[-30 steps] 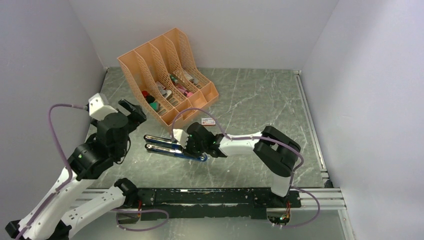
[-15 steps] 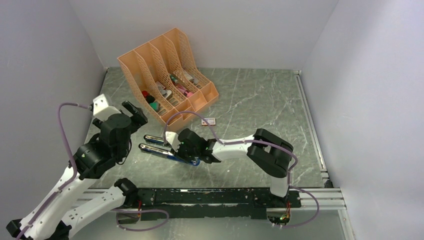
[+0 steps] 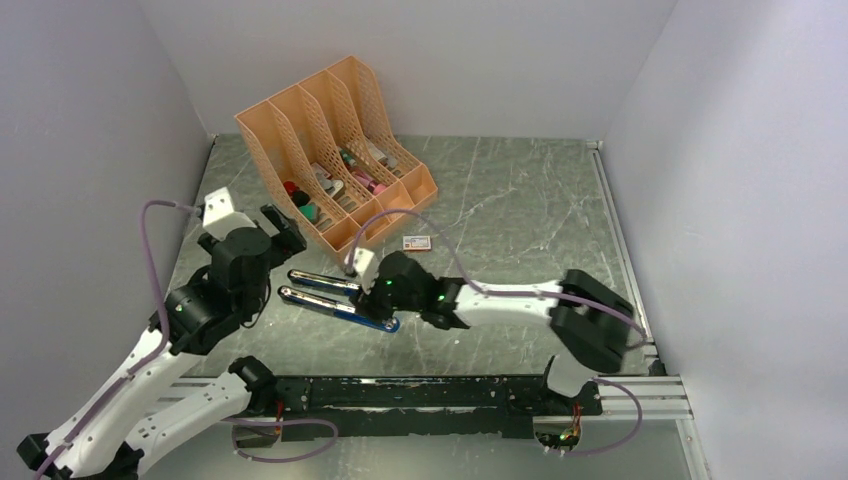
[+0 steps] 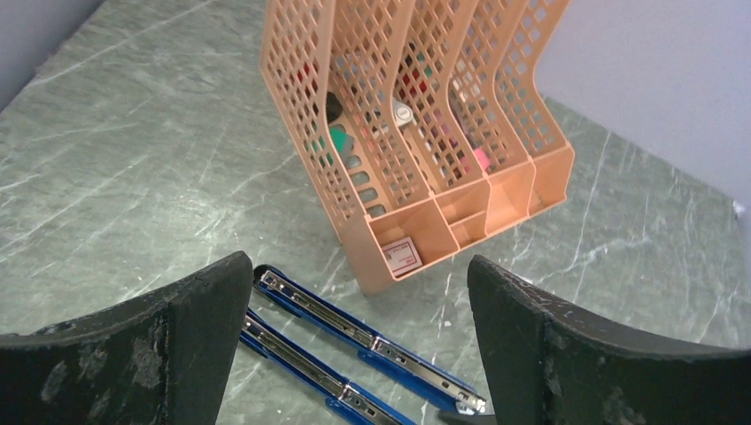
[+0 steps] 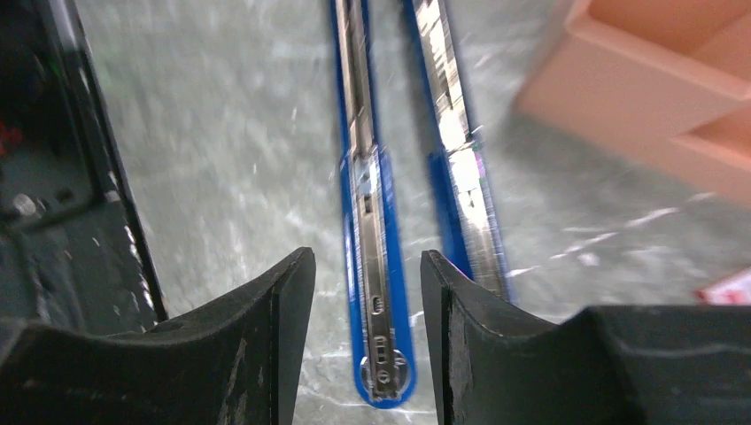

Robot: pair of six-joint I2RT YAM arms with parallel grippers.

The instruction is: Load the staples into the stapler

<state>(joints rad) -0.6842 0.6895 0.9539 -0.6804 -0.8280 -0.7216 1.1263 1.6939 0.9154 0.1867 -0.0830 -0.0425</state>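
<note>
Right hand (image 5: 366,266) moved up, opened stapler (image 3: 330,306) lying left-right

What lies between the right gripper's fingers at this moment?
Nothing; one blue rail of the opened stapler lies on the table below the right gripper, as the right wrist view shows. It is not touched there.
</note>
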